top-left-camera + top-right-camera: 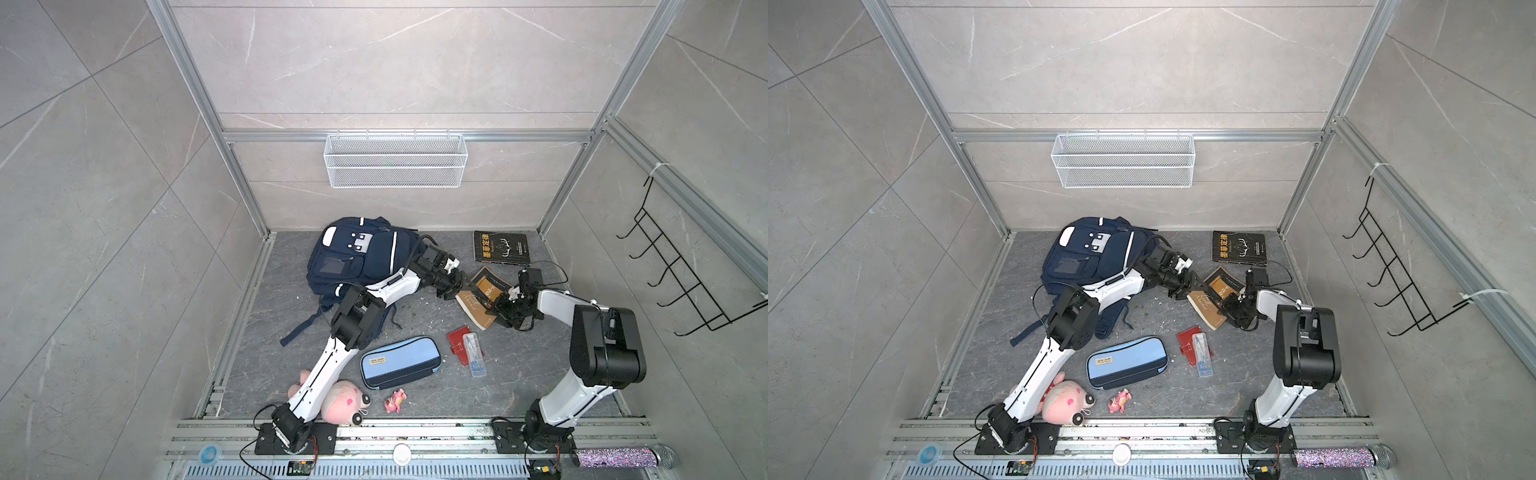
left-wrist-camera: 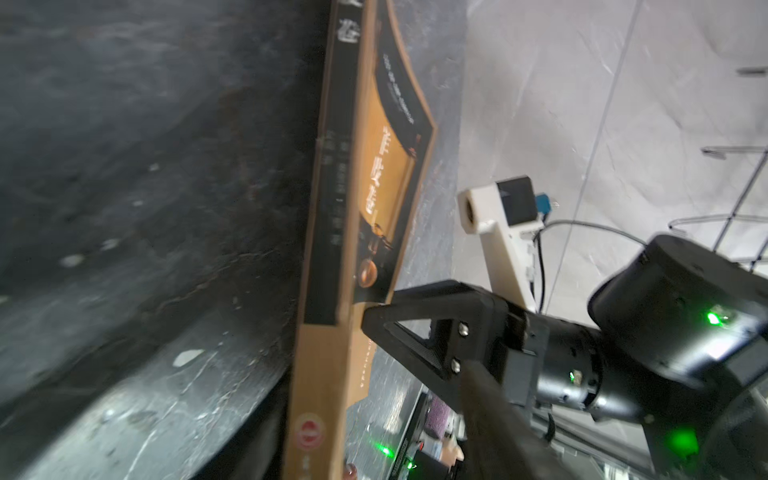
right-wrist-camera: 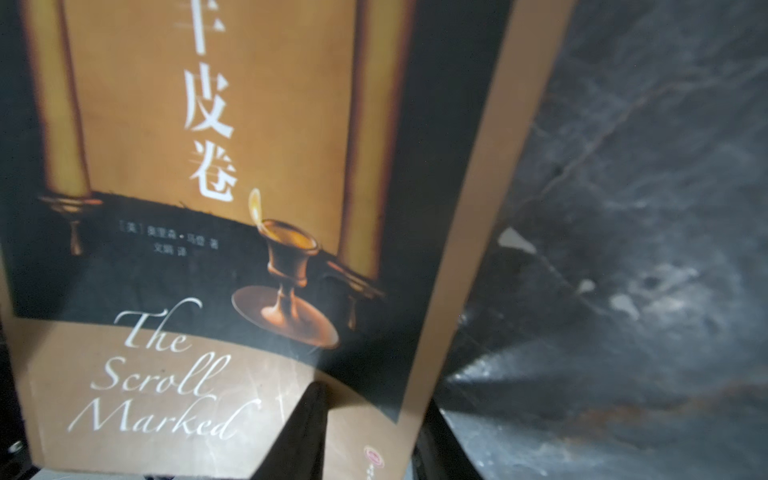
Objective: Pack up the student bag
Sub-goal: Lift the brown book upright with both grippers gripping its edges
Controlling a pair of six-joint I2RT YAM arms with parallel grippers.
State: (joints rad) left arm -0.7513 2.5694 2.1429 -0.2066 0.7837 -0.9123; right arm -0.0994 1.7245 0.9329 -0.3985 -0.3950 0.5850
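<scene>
1. Navy student bag, flat on the grey floor near the back wall, left of the middle, front patch up.
2. Just right of it, left gripper with jaws around the spine edge of the brown book; cannot tell if pressing.
3. On the opposite edge, right gripper pinching this book.
4. Further back, black book, apart from both.

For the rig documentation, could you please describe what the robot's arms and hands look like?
The left arm and right arm have white shells on the links, black joint housings and thin black cables looping alongside. The left hand and right hand are black. The right hand's fingers are open triangular frames fastened with silver screws, beside a white camera bracket; green lights glow on its wrist.
</scene>
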